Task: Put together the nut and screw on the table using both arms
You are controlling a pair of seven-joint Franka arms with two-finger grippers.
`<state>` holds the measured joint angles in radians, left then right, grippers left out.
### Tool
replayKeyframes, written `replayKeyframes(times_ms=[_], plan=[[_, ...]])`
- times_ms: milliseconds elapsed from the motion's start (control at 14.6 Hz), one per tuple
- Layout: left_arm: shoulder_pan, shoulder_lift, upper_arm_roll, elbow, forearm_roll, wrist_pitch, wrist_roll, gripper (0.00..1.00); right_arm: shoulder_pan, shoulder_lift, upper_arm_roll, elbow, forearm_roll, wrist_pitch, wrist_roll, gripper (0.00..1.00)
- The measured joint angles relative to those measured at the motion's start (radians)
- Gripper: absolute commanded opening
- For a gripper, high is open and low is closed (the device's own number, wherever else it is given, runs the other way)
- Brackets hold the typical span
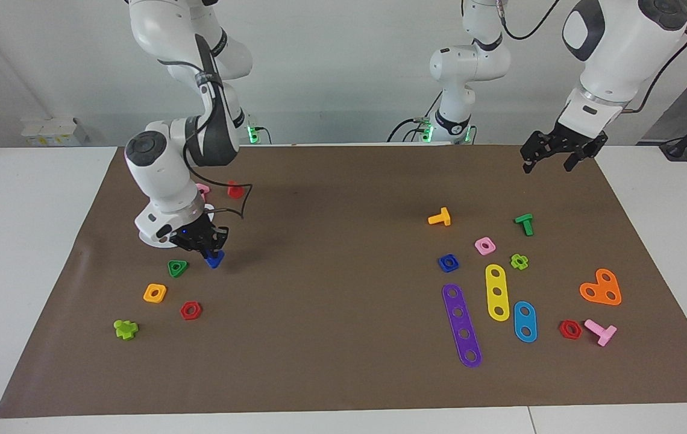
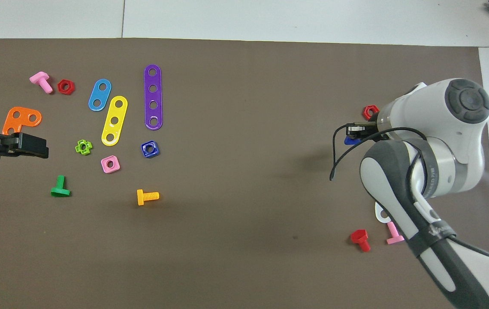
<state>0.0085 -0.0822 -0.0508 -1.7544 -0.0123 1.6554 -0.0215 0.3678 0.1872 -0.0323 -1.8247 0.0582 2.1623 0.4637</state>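
A robotics lab is shown. Two white jointed arms (image 1: 175,163) (image 1: 614,54) are mounted at one edge of a wide white desk (image 1: 24,241), and black cables (image 1: 524,30) are run from them. Green indicator lights (image 1: 253,129) are seen at the arm bases. The desk is overlaid by a plain brown mat (image 1: 343,337), on which bright plastic toy parts are scattered: perforated strips (image 1: 461,325), bolts (image 1: 440,217) and nuts (image 1: 155,293), laid out as test pieces. A bare pale wall (image 1: 343,72) is seen past the arms, and the scene is recorded from two fixed high cameras, as is usual in such a setup.
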Motion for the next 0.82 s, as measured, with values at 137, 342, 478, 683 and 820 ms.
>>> replayKeyframes(times_ms=[137, 342, 478, 683, 820], plan=[[0.0, 0.0, 0.0, 0.0, 0.0, 0.0, 0.0, 1.0, 0.087, 0.047, 0.001, 0.073, 0.0, 0.001, 0.129, 0.0], [0.0, 0.0, 0.0, 0.0, 0.0, 0.0, 0.0, 1.0, 0.189, 0.16, 0.001, 0.178, -0.005, 0.04, 0.273, 0.0], [0.0, 0.0, 0.0, 0.0, 0.0, 0.0, 0.0, 1.0, 0.241, 0.23, 0.001, 0.204, -0.037, 0.081, 0.339, 0.0], [0.0, 0.0, 0.0, 0.0, 0.0, 0.0, 0.0, 1.0, 0.309, 0.326, 0.0, 0.209, -0.154, 0.159, 0.481, 0.0], [0.0, 0.0, 0.0, 0.0, 0.0, 0.0, 0.0, 1.0, 0.314, 0.348, -0.002, 0.214, -0.165, 0.175, 0.493, 0.0]])
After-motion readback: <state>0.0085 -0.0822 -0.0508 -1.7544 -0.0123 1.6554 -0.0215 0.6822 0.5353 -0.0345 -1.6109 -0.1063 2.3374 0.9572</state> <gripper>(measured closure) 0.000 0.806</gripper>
